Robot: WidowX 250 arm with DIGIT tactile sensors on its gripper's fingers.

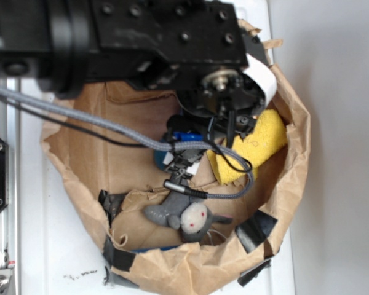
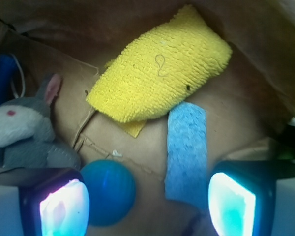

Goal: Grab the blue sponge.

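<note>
1. The black robot gripper [image 2: 147,204] hangs over a crumpled brown paper basin [image 1: 295,160]; in the wrist view its 2 fingers [image 2: 64,209] stand spread wide apart, their pads glowing pale, nothing between them pinched.
2. The flat light-blue rectangular porous sponge bar [image 2: 187,152] lies on the brown paper, reaching up from between the fingers, nearer the right-hand pad; whether it touches that pad cannot be told.
3. Its far end is tucked just under the edge of the yellow spongy knitted cloth [image 2: 160,66], which lies tilted against the paper wall.
4. A round teal-blue ball [image 2: 108,191] sits just beside the left-hand pad, apart from the sponge.
5. A grey stuffed rabbit with a pink ear [image 2: 27,130] lies at the left edge.
6. In the exterior view the arm hides the sponge.
</note>
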